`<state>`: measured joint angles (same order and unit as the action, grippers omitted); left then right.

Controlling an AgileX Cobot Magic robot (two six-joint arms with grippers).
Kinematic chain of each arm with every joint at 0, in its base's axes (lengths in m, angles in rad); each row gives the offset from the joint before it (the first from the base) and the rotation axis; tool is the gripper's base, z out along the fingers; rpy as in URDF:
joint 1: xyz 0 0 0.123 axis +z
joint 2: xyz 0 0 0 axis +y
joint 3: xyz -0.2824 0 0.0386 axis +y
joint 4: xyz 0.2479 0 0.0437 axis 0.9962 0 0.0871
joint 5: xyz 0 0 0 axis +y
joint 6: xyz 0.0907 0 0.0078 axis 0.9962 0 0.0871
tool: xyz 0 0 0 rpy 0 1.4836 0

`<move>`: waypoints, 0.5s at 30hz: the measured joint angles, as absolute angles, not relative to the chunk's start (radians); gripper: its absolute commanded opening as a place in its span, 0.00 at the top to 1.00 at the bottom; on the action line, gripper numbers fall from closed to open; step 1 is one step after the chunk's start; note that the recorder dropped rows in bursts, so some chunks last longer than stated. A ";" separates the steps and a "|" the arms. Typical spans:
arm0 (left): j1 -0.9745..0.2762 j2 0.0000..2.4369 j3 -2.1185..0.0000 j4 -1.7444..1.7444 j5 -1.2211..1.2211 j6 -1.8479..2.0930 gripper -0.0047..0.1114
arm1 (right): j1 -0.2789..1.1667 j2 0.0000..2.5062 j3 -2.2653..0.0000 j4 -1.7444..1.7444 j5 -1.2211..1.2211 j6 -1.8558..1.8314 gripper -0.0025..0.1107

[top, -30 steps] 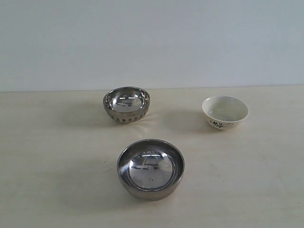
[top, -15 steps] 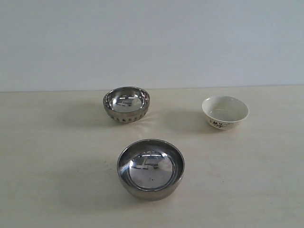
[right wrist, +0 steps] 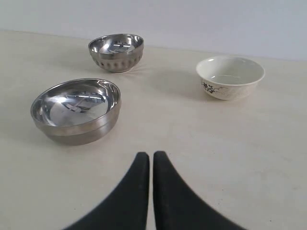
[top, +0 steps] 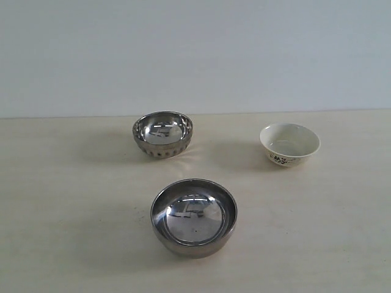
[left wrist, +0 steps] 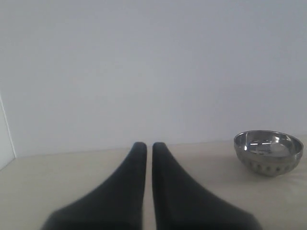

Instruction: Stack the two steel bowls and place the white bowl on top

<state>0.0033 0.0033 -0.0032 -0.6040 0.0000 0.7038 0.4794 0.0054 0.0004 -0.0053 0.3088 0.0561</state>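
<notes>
Three bowls sit upright and well apart on a pale wooden table (top: 73, 244): a shiny plain-sided steel bowl (top: 193, 217) nearest, a shiny steel bowl with dimpled band (top: 162, 134) behind it, and a small cream-white ceramic bowl with dark floral print (top: 289, 144) off right.

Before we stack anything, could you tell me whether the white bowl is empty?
Empty: the white bowl sits rim-up on the table, and its inside shows nothing.

Ext cam elevated, wrist cams low, sharing dimpled bowl (top: 162, 134)
</notes>
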 measured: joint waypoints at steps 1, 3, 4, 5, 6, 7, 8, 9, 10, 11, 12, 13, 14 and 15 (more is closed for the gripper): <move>0.003 0.003 -0.003 -0.604 0.000 0.700 0.93 | 0.479 0.005 0.000 -0.005 0.309 0.056 0.98; 0.003 0.003 -0.003 -0.576 0.000 0.657 0.93 | 0.479 0.005 0.000 -0.005 0.309 0.056 0.98; 0.003 0.003 -0.003 -0.531 0.011 0.616 0.93 | 0.479 0.005 0.000 -0.005 0.309 0.056 0.98; 0.003 0.003 -0.003 -0.495 0.026 0.566 0.93 | 0.479 0.005 0.000 -0.005 0.309 0.056 0.98; 0.003 0.003 -0.003 -0.447 0.041 0.522 0.93 | 0.479 0.005 0.000 -0.005 0.309 0.056 0.98; 0.003 0.003 -0.003 -0.401 0.068 0.455 0.93 | 0.479 0.005 0.000 -0.005 0.309 0.056 0.98; 0.003 0.003 -0.003 -0.358 0.087 0.413 0.93 | 0.479 0.005 0.000 -0.005 0.309 0.056 0.98; 0.003 0.003 -0.003 -0.329 0.107 0.377 0.93 | 0.479 0.005 0.000 -0.005 0.309 0.056 0.98; 0.003 0.003 -0.003 -0.295 0.140 0.337 0.93 | 0.479 0.005 0.000 -0.005 0.309 0.056 0.98; 0.003 0.003 -0.003 -0.279 0.161 0.319 0.93 | 0.479 0.005 0.000 -0.005 0.309 0.056 0.98; 0.003 0.003 -0.003 -0.269 0.185 0.302 0.93 | 0.479 0.005 0.000 -0.005 0.309 0.056 0.98; 0.003 0.003 -0.003 -0.257 0.206 0.292 0.93 | 0.479 0.005 0.000 -0.005 0.309 0.056 0.98; 0.003 0.003 -0.003 -0.253 0.226 0.285 0.93 | 0.479 0.005 0.000 -0.005 0.309 0.056 0.98; 0.003 0.003 -0.003 -0.251 0.241 0.282 0.93 | 0.479 0.005 0.000 -0.005 0.309 0.056 0.98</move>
<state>0.0033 0.0033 -0.0032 -0.2507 0.2406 0.2819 0.4794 0.0054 0.0004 -0.0053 0.3088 0.0561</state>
